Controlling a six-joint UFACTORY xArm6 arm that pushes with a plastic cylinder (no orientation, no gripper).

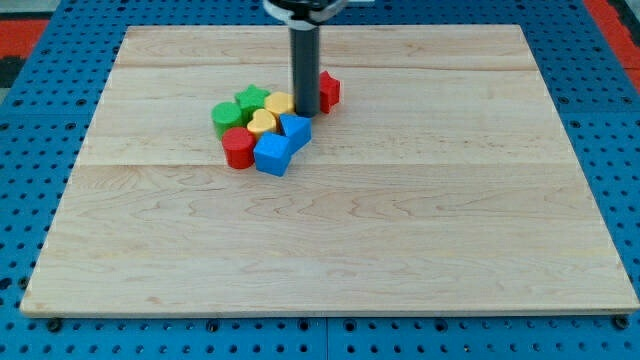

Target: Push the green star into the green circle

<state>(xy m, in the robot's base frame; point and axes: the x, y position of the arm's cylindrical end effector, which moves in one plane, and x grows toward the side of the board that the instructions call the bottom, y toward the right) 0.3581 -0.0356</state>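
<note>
The green star (pixel 251 98) sits at the top of a tight cluster of blocks left of the board's middle. The green circle (pixel 227 117) lies just below and left of it, touching it. My tip (pixel 306 112) stands at the cluster's right edge, to the right of the star, with a yellow block (pixel 279 103) between them. The rod rises straight up out of the view's top.
A yellow heart (pixel 263 122), a red cylinder (pixel 238 148), a blue cube (pixel 273 154) and another blue block (pixel 296 129) fill the cluster's lower part. A red block (pixel 328 90) sits partly behind the rod. The wooden board (pixel 400 220) lies on a blue pegboard.
</note>
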